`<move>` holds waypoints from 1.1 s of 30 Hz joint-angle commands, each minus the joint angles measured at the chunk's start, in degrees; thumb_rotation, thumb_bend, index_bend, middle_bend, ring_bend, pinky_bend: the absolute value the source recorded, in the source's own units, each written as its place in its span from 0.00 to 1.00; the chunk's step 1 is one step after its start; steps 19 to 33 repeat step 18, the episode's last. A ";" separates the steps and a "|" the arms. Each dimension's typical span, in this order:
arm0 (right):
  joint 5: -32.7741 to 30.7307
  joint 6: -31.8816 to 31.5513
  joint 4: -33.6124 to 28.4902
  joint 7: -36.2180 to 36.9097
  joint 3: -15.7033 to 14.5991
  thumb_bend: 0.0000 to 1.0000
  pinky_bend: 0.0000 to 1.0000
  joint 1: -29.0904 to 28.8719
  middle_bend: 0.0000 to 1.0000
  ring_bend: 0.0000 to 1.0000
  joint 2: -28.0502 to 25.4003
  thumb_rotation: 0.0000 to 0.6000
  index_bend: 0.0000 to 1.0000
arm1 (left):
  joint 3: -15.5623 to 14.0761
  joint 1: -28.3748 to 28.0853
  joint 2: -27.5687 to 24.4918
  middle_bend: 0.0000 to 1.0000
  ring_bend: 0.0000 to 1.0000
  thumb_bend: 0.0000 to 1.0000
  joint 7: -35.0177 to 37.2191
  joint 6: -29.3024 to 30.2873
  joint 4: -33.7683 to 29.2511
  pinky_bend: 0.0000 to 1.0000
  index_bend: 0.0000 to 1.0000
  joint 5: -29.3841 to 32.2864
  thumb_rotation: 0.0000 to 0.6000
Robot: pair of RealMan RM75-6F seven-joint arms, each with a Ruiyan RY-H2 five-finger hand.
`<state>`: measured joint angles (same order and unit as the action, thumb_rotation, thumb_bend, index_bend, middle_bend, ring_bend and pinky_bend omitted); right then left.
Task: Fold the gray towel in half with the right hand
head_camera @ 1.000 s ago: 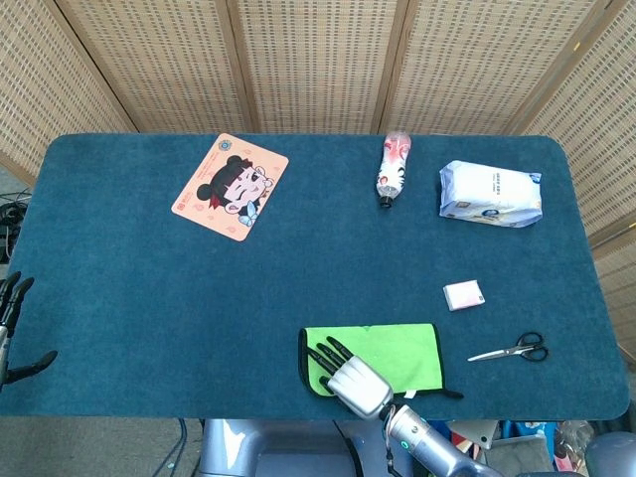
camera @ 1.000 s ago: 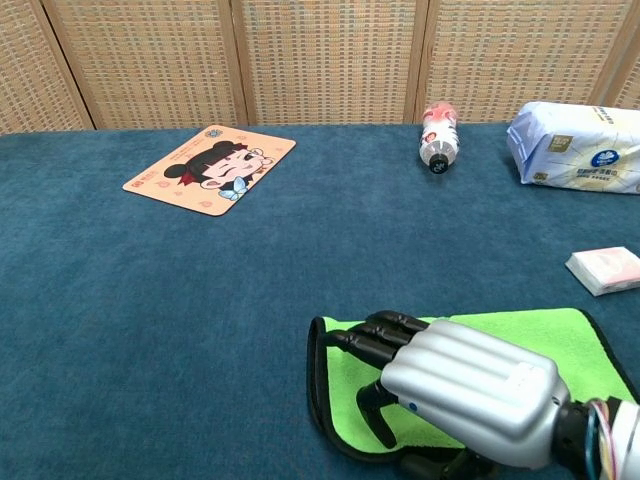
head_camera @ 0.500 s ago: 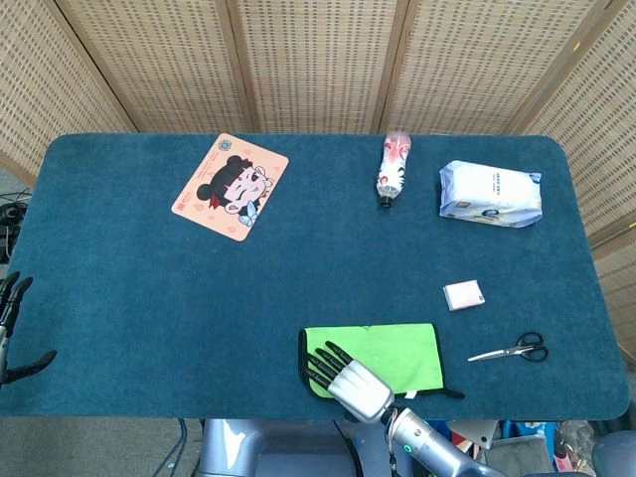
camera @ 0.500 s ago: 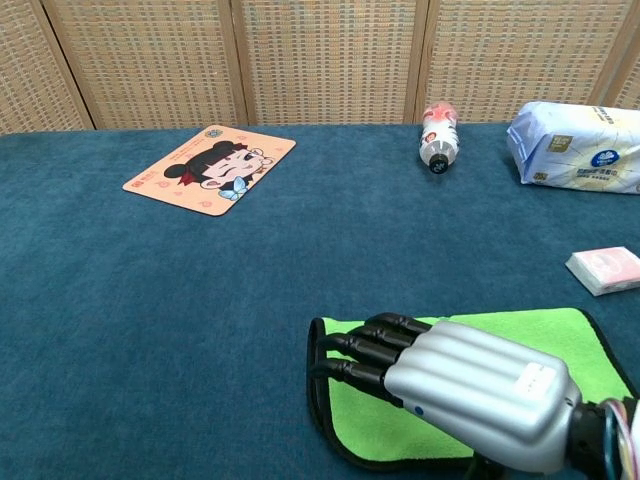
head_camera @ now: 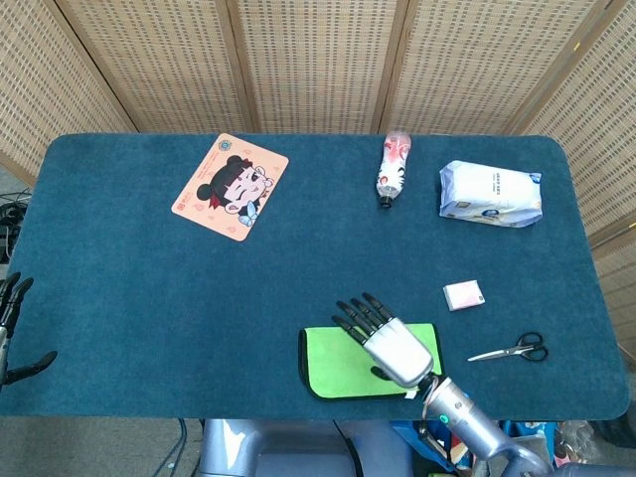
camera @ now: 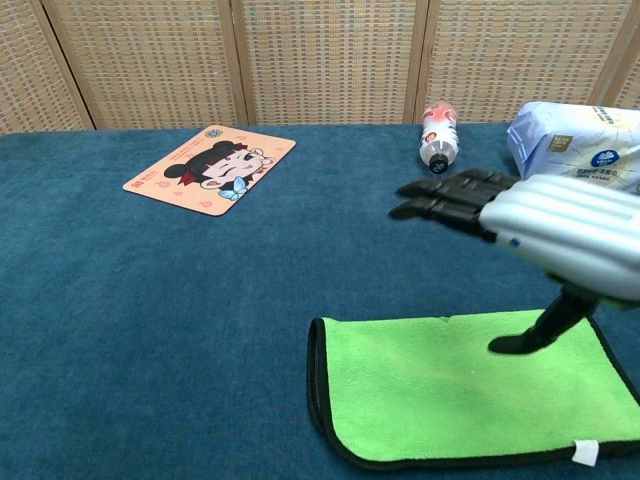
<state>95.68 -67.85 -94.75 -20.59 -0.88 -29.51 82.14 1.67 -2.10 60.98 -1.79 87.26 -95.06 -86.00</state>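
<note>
The towel point(head_camera: 341, 364) lies flat near the table's front edge, showing a bright green face with a dark border; in the chest view the towel point(camera: 440, 392) has a small white tag at its near right corner. My right hand point(head_camera: 385, 339) hovers above the towel's right part with its fingers stretched out and nothing in them. In the chest view the right hand point(camera: 545, 222) is well above the cloth, thumb pointing down toward it. My left hand point(head_camera: 12, 328) stays off the table's left edge, fingers apart and empty.
A cartoon mouse pad point(head_camera: 231, 186) lies at the back left. A bottle point(head_camera: 394, 169) lies on its side at the back, with a white packet point(head_camera: 491, 194) to its right. A small pink-white pack point(head_camera: 463, 294) and scissors point(head_camera: 512, 349) lie right of the towel.
My right hand has lifted off the towel's left part and moved up and to the right. The towel lies flat as before. The left hand has not moved.
</note>
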 commanded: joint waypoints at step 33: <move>-6.26 -22.92 4.27 17.11 -0.18 0.00 0.00 18.22 0.00 0.00 -10.69 1.00 0.00 | -0.81 -0.10 2.00 0.00 0.00 0.17 -3.59 -0.55 0.43 0.00 0.00 -0.52 1.00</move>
